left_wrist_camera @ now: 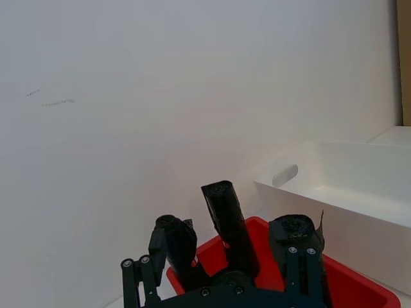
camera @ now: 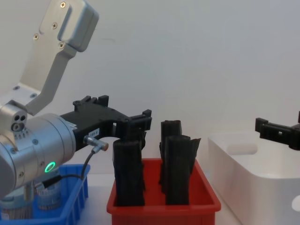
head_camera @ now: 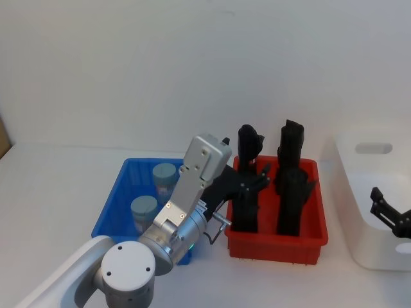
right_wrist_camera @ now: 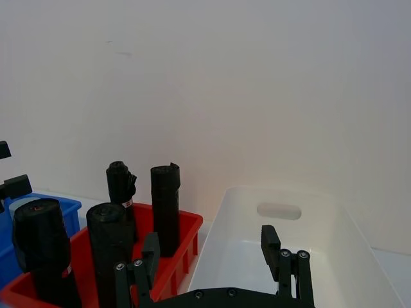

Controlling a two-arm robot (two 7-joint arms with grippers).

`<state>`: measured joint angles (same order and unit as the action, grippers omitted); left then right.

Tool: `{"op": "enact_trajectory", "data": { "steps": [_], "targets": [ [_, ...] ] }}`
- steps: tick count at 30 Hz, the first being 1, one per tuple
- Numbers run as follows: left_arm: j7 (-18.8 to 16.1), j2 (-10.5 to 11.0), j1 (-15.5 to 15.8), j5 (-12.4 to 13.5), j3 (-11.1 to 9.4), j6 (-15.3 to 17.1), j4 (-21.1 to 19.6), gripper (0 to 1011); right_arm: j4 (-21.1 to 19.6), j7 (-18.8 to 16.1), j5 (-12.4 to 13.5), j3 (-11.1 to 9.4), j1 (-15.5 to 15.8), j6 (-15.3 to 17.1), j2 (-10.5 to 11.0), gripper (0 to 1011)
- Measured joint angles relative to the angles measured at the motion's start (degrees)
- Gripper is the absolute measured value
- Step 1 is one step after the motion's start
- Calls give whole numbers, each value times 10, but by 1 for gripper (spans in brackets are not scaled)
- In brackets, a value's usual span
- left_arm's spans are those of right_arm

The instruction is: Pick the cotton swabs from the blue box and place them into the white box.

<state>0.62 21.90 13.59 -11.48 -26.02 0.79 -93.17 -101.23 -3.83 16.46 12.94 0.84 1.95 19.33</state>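
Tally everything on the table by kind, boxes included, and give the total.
cotton swabs: 2 tubs in view, in the blue box
black rolled bundles: 4, in the red bin
boxes and bins: 3, counting the white box
Total: 9

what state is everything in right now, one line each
cotton swabs: two tubs upright in the blue box, lids on
blue box: holds both tubs
white box: open-topped, no swabs seen inside
left gripper: open, empty, over the red bin
right gripper: open, empty, over the white box
black rolls: four, standing upright in the red bin
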Motion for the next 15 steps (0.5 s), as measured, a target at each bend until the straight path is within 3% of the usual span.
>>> {"op": "enact_trajectory", "data": {
  "steps": [15],
  "targets": [
    [0,0,0,0,0,0,0,1004,0,0,0,0,0,0,0,1002]
  ]
}}
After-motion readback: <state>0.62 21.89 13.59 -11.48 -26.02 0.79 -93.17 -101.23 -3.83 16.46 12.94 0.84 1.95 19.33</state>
